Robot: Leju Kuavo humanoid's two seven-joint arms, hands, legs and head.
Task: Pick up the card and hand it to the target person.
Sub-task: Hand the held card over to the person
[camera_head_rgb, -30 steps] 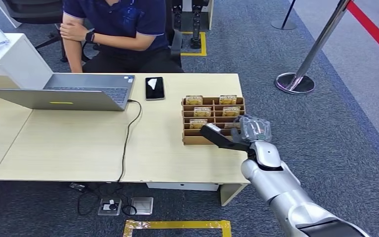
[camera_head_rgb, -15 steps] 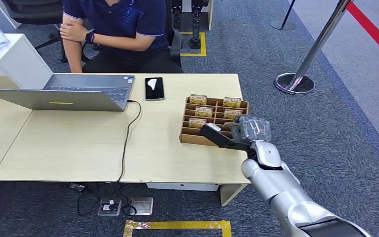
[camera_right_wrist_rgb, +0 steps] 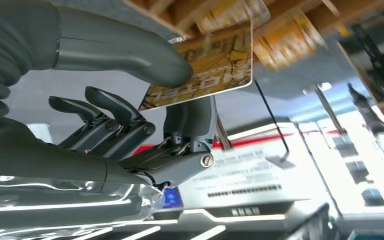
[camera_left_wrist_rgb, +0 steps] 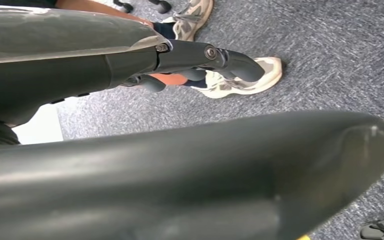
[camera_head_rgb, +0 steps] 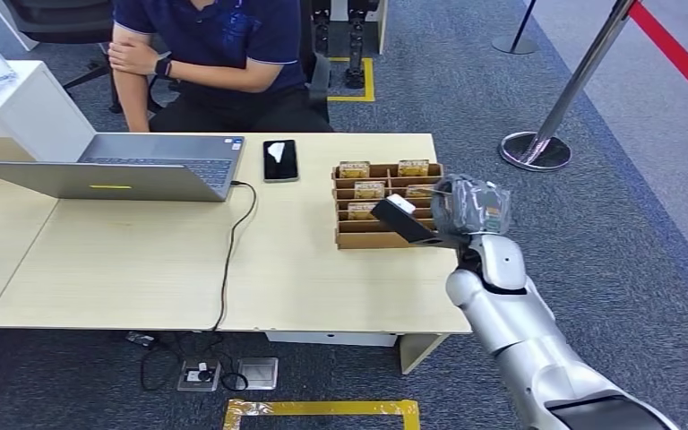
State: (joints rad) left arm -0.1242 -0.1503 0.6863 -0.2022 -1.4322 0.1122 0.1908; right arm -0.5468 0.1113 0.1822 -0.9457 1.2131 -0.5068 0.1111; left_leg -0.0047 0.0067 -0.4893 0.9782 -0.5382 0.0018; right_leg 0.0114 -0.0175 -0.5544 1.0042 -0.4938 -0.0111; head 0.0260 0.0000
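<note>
While the bench carries everything, the places here are given from the cardboard card rack at its right end. Behind the bench, well to the left of the rack, a seated person in a dark blue shirt faces it. A grey laptop stands open far left of the rack, and a black phone lies between them. Right hand hovers at the rack's right side, its fingers pinching the yellow card just beside the rack's compartments. Left hand hangs over the carpet, its fingers loosely curled with nothing in them.
</note>
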